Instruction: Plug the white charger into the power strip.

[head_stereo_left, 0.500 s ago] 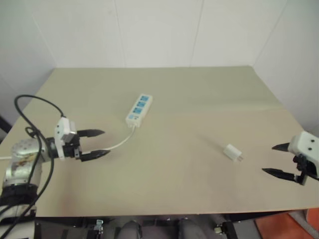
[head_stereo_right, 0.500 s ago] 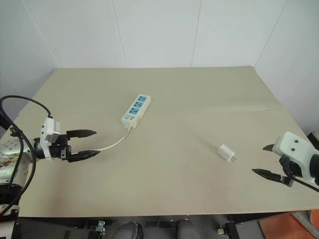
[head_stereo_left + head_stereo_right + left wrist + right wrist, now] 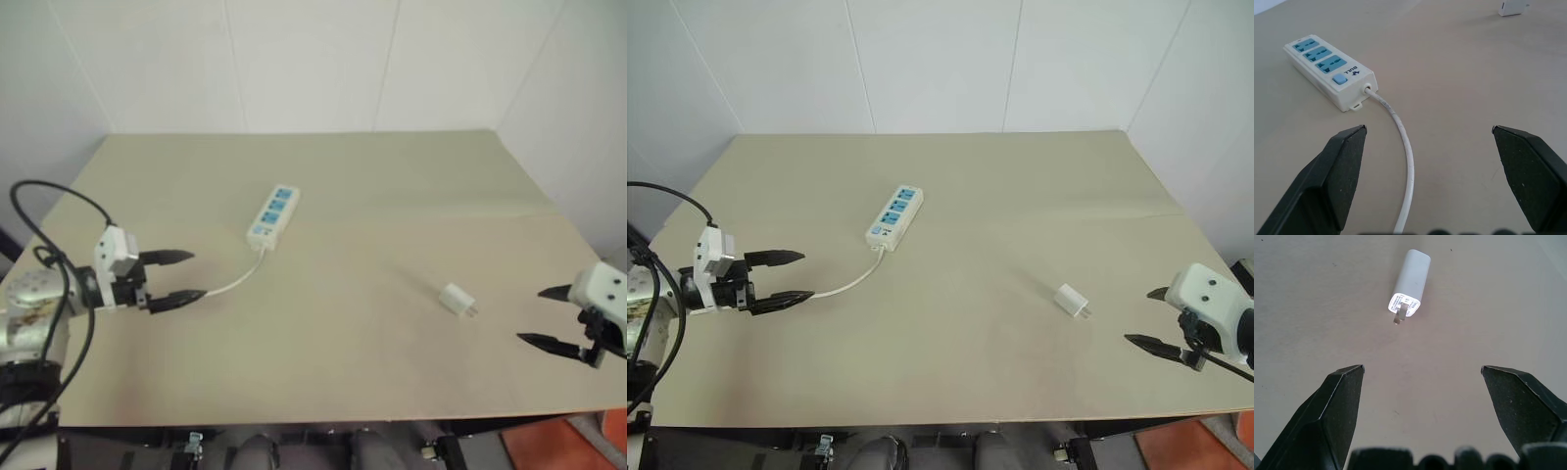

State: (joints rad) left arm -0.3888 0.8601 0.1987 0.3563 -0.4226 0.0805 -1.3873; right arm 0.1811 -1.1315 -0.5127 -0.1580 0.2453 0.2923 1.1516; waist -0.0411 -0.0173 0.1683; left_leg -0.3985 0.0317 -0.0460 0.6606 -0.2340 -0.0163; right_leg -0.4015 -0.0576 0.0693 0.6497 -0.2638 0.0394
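Two grippers hang empty over the table [image 3: 392,186], fingers spread: left gripper [image 3: 174,277] at 9 o'clock, right gripper [image 3: 545,315] at 3. Power strip [image 3: 273,215] lies at 11 o'clock, cord [image 3: 1400,147] trailing toward my left gripper. White charger [image 3: 458,300] lies at 4 o'clock, prongs toward my right gripper, untouched. Approach step; next, right closes on charger. Strip reads "BULL".
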